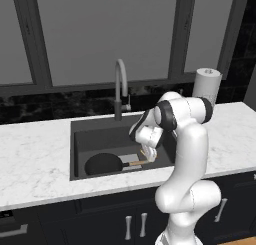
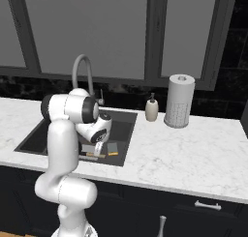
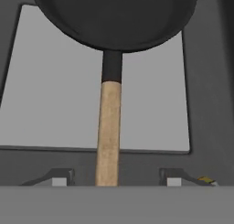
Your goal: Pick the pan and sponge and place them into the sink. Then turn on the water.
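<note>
The black pan (image 1: 102, 164) lies in the dark sink (image 1: 82, 139), partly over the pale drain plate (image 3: 55, 104). Its wooden handle (image 3: 109, 131) points toward the hand. My gripper (image 1: 148, 155) hangs low inside the basin over the handle's end. It is open, a fingertip (image 3: 59, 177) on each side of the handle with a gap to the wood. The sponge (image 2: 112, 148), grey face up with a yellow edge, lies on the sink floor just right of the gripper (image 2: 98, 148). Behind the basin stands the arched faucet (image 1: 120, 84), with no water running.
A paper towel roll (image 2: 179, 108) and a soap dispenser (image 2: 151, 110) stand on the white marble counter (image 2: 193, 154) to the right of the sink. Windows run behind the counter. Dark cabinet fronts lie below.
</note>
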